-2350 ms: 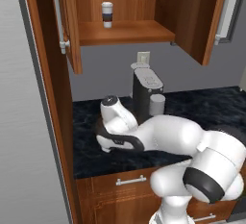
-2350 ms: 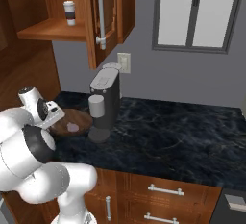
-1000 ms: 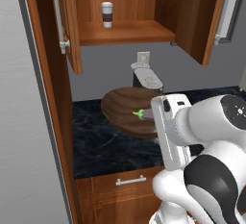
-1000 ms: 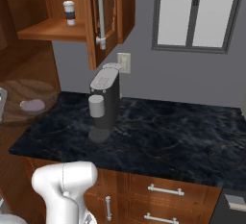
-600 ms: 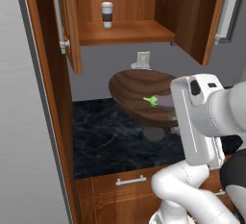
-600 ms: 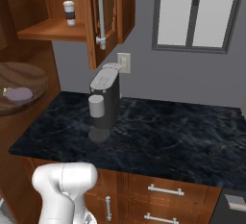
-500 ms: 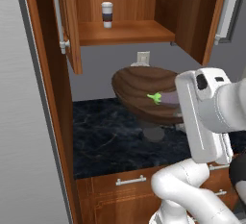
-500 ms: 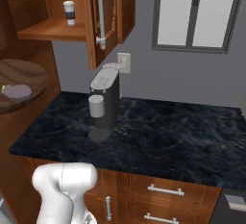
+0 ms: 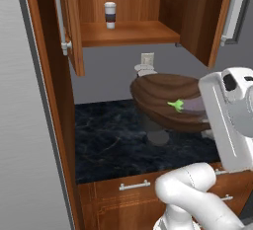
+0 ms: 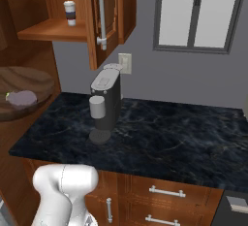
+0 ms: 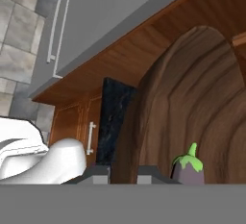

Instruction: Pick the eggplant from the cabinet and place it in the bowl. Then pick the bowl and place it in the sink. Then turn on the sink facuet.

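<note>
The jaws are clamped on the rim of the bowl (image 9: 163, 98), held above the tabletop (image 9: 113, 145) with the eggplant (image 9: 190, 106) inside. The carry is underway; next it must reach the sink level.

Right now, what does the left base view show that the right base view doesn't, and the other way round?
Left base view alone: the arm's white gripper body beside the raised bowl, and the eggplant's green cap. Right base view alone: most of the window, the whole coffee machine and the counter stretching right. Both share the bowl held above the counter with the eggplant inside, the open cabinet and the paper cup on its shelf.
</note>
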Controlling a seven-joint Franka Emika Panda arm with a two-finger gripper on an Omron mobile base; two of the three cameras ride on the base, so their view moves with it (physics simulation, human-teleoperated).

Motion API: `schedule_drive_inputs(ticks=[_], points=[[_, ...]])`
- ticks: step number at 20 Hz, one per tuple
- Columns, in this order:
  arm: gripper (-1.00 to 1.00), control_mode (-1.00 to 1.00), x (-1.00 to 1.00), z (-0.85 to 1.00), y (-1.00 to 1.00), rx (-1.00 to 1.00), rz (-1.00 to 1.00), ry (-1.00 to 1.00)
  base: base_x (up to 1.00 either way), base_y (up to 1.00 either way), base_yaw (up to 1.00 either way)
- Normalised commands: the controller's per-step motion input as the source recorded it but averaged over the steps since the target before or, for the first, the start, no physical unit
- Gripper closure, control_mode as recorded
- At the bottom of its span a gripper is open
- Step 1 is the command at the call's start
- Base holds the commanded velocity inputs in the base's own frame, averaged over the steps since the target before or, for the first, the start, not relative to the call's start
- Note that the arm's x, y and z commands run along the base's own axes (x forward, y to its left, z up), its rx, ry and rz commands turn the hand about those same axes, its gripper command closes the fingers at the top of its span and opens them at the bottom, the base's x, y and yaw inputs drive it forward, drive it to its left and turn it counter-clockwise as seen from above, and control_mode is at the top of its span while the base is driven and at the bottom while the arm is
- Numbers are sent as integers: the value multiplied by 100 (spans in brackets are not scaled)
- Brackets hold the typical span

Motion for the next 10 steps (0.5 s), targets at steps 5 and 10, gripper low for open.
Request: schedule_drive_inputs(ticks=[5,10], points=[[100,100,-5,-2,-1,-1,0,0,-34,0,1],[100,100,0,0,0,0,0,0,-56,-26,-18]])
